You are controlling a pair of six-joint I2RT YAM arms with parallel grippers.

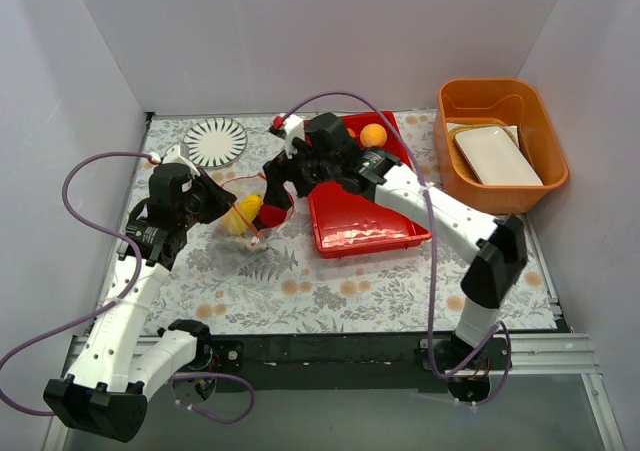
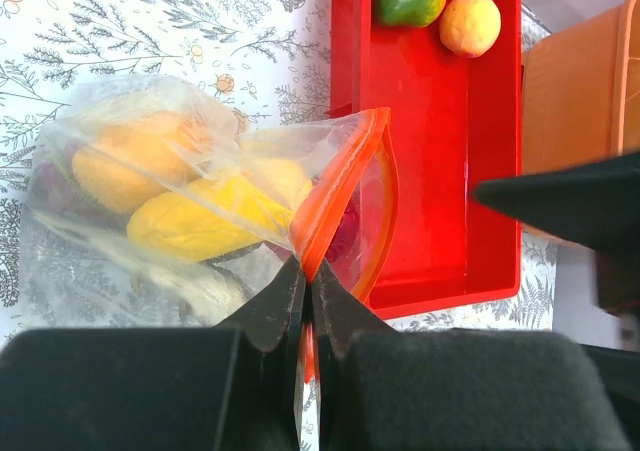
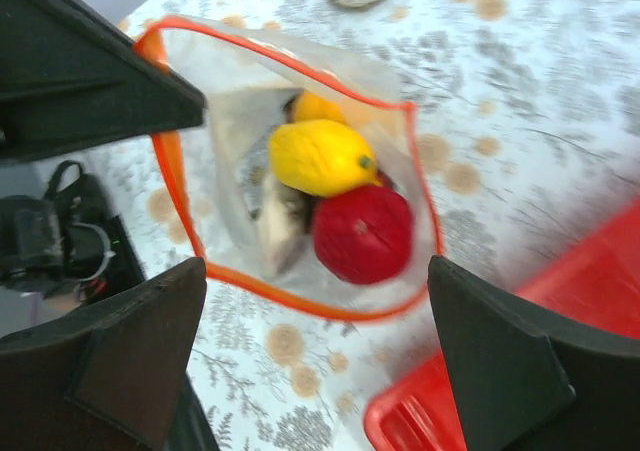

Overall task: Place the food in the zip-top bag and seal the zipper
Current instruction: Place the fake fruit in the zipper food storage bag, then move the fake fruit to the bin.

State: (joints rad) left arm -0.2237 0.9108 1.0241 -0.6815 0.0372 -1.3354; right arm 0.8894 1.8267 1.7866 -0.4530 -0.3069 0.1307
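Our left gripper (image 2: 307, 276) pinches the zipper (image 2: 335, 181) at lower centre, holding the zip-top bag (image 2: 150, 181) agape on the tabletop (image 2: 60, 31), while our right gripper (image 3: 318, 271), spread wide over the bagged red apple (image 3: 362, 233), should, we judge, rise straight to spare the mouth.

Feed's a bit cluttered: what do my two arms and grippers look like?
Both the left arm and right arm have white links with black joint housings. A purple cable loops along each. The left gripper and right gripper have matte black, wedge-shaped fingers tapering to points.
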